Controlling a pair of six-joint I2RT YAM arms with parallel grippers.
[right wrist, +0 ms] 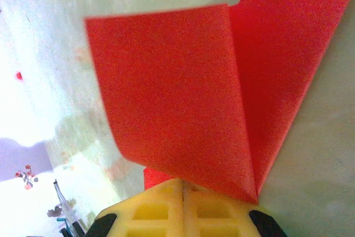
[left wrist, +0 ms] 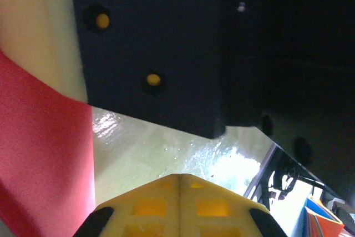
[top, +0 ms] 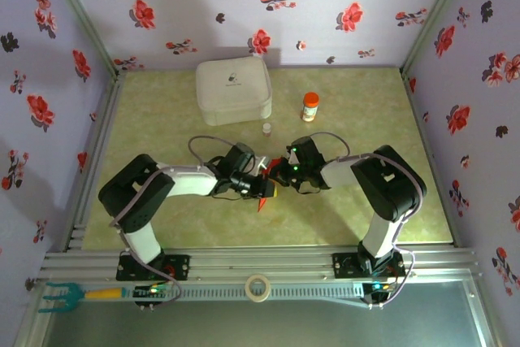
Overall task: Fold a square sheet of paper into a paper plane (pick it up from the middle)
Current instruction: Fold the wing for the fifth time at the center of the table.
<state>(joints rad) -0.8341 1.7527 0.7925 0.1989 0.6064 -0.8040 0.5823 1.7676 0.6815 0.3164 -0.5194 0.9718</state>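
The square sheet of paper [top: 262,201] is bright red and creased, hanging above the table's middle between both grippers with a pointed tip downward. In the right wrist view it [right wrist: 183,87] spreads as two folded flaps out of my right gripper [right wrist: 183,184], whose yellow jaws are shut on its lower edge. My left gripper [left wrist: 180,178] is shut with nothing visible between its jaws, and the paper [left wrist: 44,159] hangs just beside it. From above, the left gripper [top: 270,191] and right gripper [top: 283,172] nearly touch. The grippers hide most of the paper, so I cannot tell whether it forms a paper plane.
A white rounded case [top: 233,89] stands at the back of the green table. An orange-capped bottle [top: 309,106] is to its right, with a tiny pale object [top: 266,128] in front. A tape roll [top: 258,287] lies on the front rail. Flowered walls close three sides.
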